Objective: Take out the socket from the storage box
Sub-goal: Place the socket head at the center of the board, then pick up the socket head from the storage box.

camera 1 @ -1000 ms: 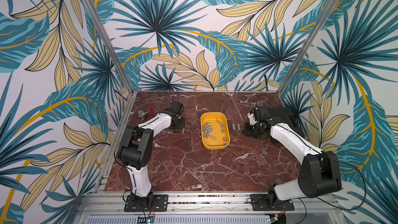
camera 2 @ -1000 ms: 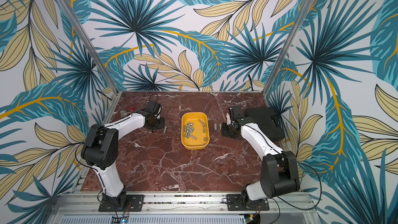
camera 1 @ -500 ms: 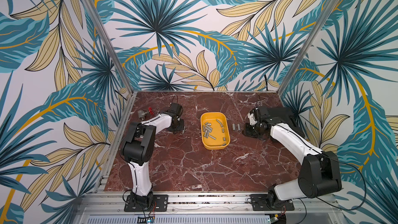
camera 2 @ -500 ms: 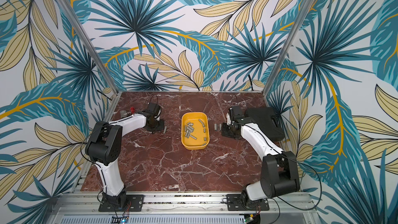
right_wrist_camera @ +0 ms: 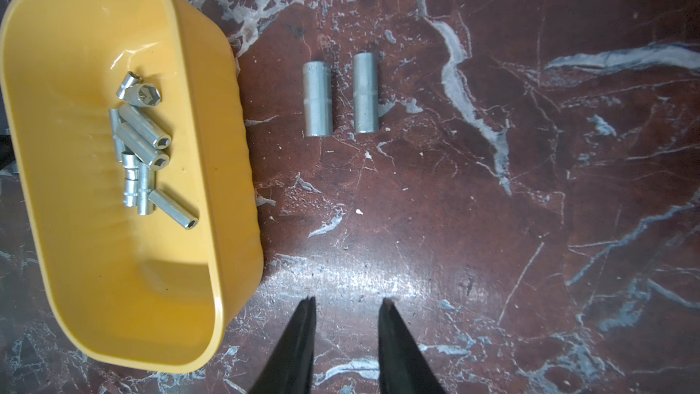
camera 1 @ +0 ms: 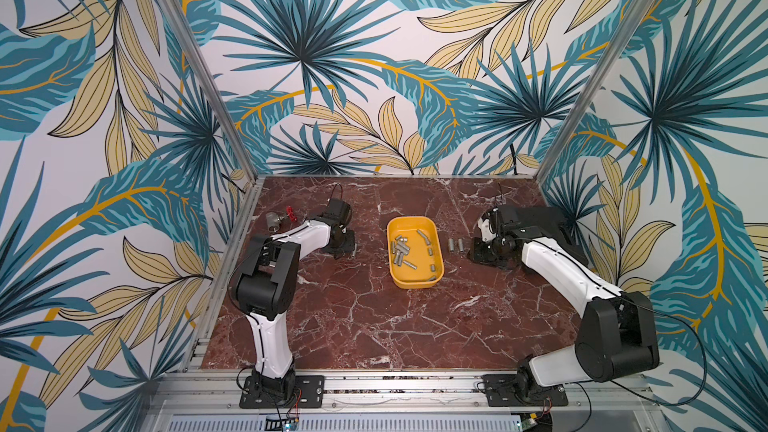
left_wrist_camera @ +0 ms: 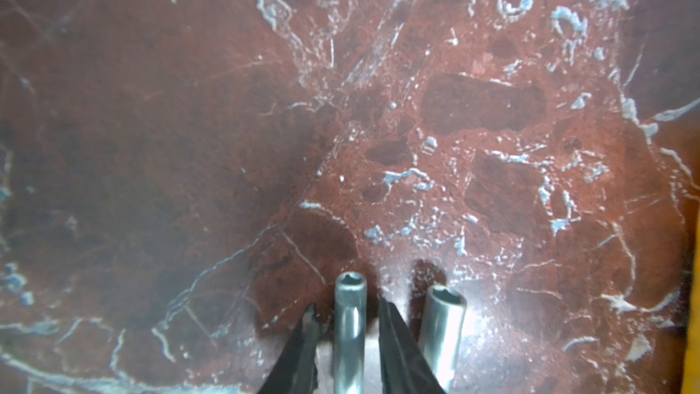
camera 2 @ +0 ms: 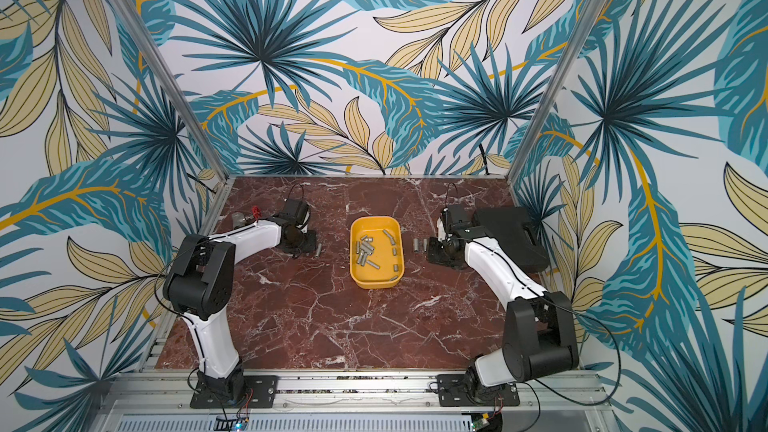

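Note:
The yellow storage box [camera 1: 415,282] [camera 2: 376,282] [right_wrist_camera: 94,278] sits mid-table with several silver sockets [camera 1: 401,249] [camera 2: 365,252] [right_wrist_camera: 146,142] inside. To its left, my left gripper [camera 1: 347,248] [camera 2: 308,248] [left_wrist_camera: 346,312] is low over the table and open. One socket [left_wrist_camera: 350,320] lies between its fingers with a gap on each side. A second socket [left_wrist_camera: 441,320] [camera 2: 318,250] lies just beside it. My right gripper [camera 1: 478,252] [camera 2: 436,252] [right_wrist_camera: 346,301] is open and empty right of the box, near two sockets [camera 1: 456,245] [camera 2: 420,244] [right_wrist_camera: 317,98] lying side by side on the table.
A black hard case [camera 1: 552,226] [camera 2: 511,234] lies at the right wall behind my right arm. A metal valve with a red handle [camera 1: 276,220] [camera 2: 245,218] sits at the far left. The walls close in on three sides.
My left gripper's jaws have parted from shut, and the socket between them now lies loose on the table. The left arm's elbow shifted slightly. The right arm has not moved.

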`<action>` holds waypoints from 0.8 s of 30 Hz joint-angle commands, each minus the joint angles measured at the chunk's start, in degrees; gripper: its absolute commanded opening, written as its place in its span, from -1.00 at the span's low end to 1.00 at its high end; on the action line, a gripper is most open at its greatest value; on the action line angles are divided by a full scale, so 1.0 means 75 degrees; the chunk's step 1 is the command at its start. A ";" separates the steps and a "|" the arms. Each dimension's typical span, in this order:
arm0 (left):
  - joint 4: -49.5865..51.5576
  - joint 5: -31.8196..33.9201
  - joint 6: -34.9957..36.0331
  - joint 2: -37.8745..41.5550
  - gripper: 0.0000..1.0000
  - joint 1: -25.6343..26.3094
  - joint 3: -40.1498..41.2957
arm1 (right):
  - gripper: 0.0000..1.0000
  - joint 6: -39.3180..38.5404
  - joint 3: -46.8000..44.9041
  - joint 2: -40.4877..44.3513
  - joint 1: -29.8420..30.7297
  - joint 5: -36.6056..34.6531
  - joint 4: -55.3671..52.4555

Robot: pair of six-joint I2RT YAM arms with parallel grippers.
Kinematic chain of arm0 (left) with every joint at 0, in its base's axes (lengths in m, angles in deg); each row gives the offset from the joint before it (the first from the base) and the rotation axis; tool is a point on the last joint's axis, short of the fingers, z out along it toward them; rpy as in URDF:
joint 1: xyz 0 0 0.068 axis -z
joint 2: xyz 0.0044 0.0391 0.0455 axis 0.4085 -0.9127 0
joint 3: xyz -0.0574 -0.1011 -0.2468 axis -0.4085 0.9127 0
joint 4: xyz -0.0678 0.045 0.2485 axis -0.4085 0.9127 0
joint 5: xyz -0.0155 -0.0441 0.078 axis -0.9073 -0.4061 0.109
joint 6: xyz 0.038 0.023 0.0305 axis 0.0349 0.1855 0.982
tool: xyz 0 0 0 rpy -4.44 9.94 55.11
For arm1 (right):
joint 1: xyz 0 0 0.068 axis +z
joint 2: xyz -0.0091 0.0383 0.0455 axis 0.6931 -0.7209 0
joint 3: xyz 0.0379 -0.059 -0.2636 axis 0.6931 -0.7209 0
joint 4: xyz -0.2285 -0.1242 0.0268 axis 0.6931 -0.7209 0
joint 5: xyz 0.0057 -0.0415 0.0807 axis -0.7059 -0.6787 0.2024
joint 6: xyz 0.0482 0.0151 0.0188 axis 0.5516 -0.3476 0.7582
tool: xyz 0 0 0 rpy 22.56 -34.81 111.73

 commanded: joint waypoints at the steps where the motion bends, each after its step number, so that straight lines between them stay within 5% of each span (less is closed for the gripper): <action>1: 0.0067 0.0103 0.0049 0.0610 -0.33 -0.0073 0.0285 | -0.39 0.0022 0.0018 0.0182 0.0049 -0.0034 -0.0218; 11: 0.0527 -0.0722 -0.0245 0.2255 -0.22 -0.0073 0.0356 | -0.39 -0.0007 0.0141 0.0311 0.0119 -0.0086 -0.0374; 24: -0.0431 -0.3388 -0.1096 0.3627 -0.20 -0.0272 0.1264 | -0.39 -0.0071 0.0678 0.0030 0.0533 -0.0179 -0.0439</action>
